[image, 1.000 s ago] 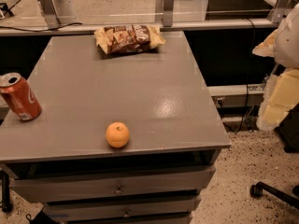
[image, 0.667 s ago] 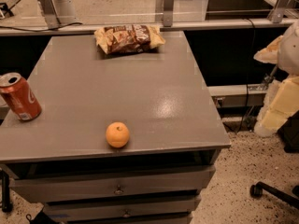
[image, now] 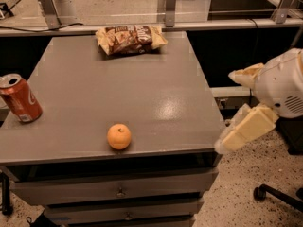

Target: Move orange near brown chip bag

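Grey worktop [image: 142, 93]: a flat slab above a stack of drawers [image: 118, 190]; it carries three things, all well apart from one another.
Orange [image: 119, 136]: sits near the front edge, a little left of the middle, with bare worktop all round it and nothing touching it.
Chip bag [image: 130, 38]: lies flat at the far edge, about midway across, dark brown face up with pale crinkled ends – the whole depth of the worktop lies between it and the orange.
Can [image: 19, 98]: red, standing at the left edge, nearer the front than the back, with its top showing.
Arm [image: 284, 82]: a white rounded housing comes in from the right edge of the view. It hangs off the worktop's right side, over the speckled floor, and reaches leftward toward the front right corner.
Jaws: two cream fingers [image: 246, 129] stick out of the white housing toward the left. One is higher and short in view; the other is lower and slants down toward the corner of the worktop. They stand wide apart and hold nothing. They are just beside the worktop's right edge, not over it, and well apart from the orange.
Floor: a dark chair leg with a castor [image: 260, 192] shows at the lower right, below the arm.
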`<state>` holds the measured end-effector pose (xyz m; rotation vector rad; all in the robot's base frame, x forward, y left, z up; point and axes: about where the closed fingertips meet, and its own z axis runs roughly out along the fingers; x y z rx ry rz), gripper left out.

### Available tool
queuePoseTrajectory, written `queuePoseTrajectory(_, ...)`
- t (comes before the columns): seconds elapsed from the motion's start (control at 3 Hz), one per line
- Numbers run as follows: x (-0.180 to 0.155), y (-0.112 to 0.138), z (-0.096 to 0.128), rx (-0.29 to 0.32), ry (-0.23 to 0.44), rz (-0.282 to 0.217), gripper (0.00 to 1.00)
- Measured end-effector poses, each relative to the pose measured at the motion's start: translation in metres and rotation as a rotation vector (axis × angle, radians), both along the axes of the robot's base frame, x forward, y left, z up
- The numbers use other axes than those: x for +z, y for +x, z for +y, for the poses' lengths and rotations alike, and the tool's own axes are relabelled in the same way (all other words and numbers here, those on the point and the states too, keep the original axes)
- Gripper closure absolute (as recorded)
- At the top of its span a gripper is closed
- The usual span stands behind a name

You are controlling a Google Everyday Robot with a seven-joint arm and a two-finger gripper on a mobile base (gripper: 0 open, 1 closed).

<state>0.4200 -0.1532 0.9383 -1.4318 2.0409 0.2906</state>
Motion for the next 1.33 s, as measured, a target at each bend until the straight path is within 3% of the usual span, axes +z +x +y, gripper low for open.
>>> queuePoseTrajectory(0.33, -0.016, 0.006, 0.055, 0.077, 0.158, -0.055, 0.00)
queuePoseTrajectory(0.67, -0.022, -0.002, 0.108, 0.132, 0.289, -0.071, 0.00)
queuePoseTrajectory(1.0, -0.022, -0.002, 0.107, 0.132, 0.287, -0.072, 0.00)
queuePoseTrajectory(1.33, -0.027, -0.004, 0.118, 0.207, 0.282, -0.109, 0.00)
